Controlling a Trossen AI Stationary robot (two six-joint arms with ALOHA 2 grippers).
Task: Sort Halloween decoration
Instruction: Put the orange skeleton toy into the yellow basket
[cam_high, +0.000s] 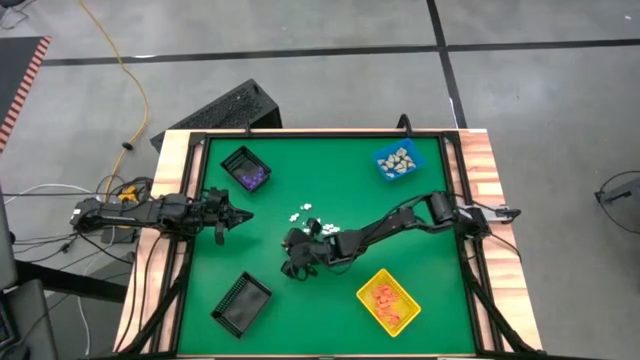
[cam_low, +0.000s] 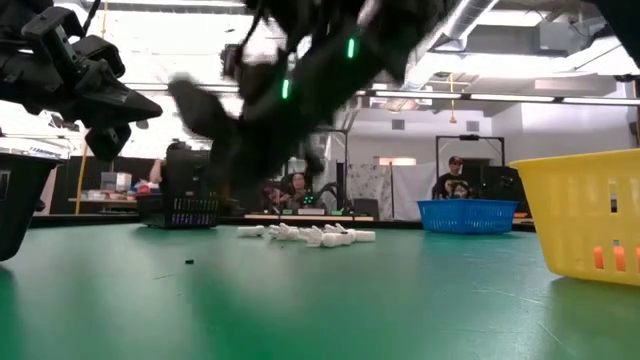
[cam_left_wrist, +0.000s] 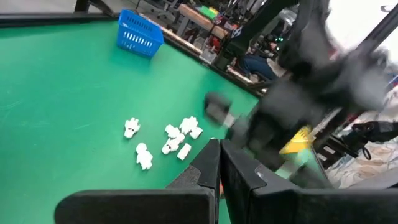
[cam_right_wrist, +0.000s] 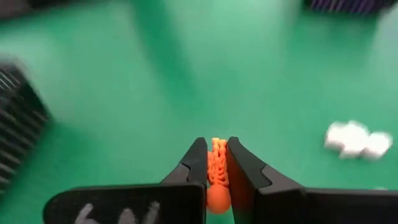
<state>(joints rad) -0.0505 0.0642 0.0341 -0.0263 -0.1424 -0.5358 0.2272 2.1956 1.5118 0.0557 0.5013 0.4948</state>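
Bins are sitting around the green bench (cam_high: 320, 300), seen from above with clock directions taken from its middle. Starting at nine o'clock, the left pincer (cam_high: 243, 214) is hanging over the bench's left part, pointing toward the centre, and its fingers (cam_left_wrist: 214, 163) are pressing together with nothing between them. Near eleven o'clock a black bin (cam_high: 246, 168) is holding purple pieces (cam_high: 252, 178), while at about seven o'clock a second black bin (cam_high: 241, 303) is lying close to the near edge. Just above the centre, toward twelve o'clock, a cluster of white pieces (cam_high: 312, 218) is lying loose on the green surface; the low view is showing them as a small heap (cam_low: 308, 235) in the middle distance. Slightly below the centre, around six o'clock, the right pincer (cam_high: 292, 268) is reaching in from the right side, and its wrist view is showing the fingers narrowed onto an orange piece (cam_right_wrist: 217, 169), which is sitting upright between them above the bench. At about five o'clock a yellow bin (cam_high: 388, 301) is holding more orange pieces (cam_high: 386, 298). At one o'clock a blue bin (cam_high: 398, 162) is holding pale beige pieces (cam_high: 399, 159). People are sitting in the room beyond the bench.
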